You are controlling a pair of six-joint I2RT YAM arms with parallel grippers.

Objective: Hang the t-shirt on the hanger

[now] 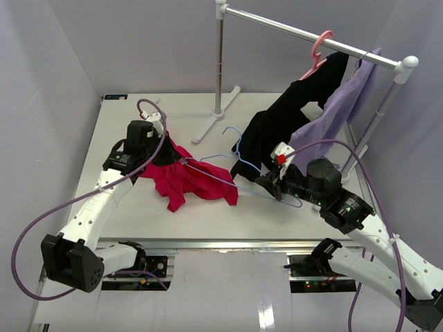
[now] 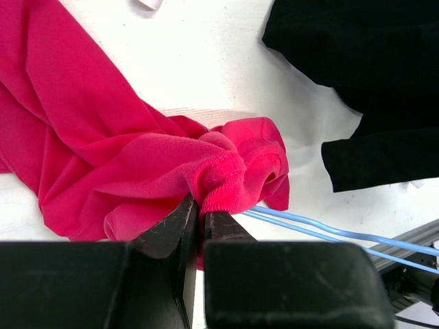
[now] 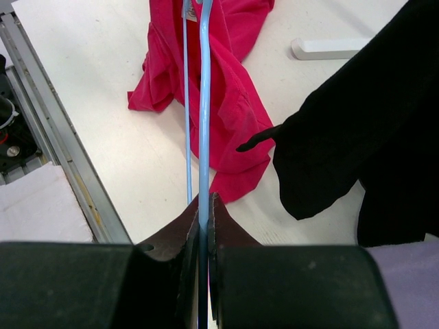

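Note:
The red t-shirt [image 1: 194,181] lies crumpled on the white table, left of centre. My left gripper [image 1: 169,156] is at its upper edge, shut on a ribbed hem of the t-shirt [image 2: 226,185]. From under that pinched fold the hanger [image 2: 329,231] runs out to the right as two thin light-blue wires. The hanger [image 1: 239,181] stretches across the table from the shirt to my right gripper [image 1: 275,188], its hook lying towards the black garment. In the right wrist view my right gripper [image 3: 204,200] is shut on one wire of the hanger [image 3: 204,103], which reaches over the t-shirt [image 3: 230,89].
A clothes rack [image 1: 218,69] stands at the back, its foot [image 1: 213,123] on the table. On its bar hang a pink hanger [image 1: 318,54], a black garment [image 1: 291,117] trailing onto the table beside the blue hanger, and a lavender garment [image 1: 340,109]. A metal rail [image 1: 208,243] runs along the near edge.

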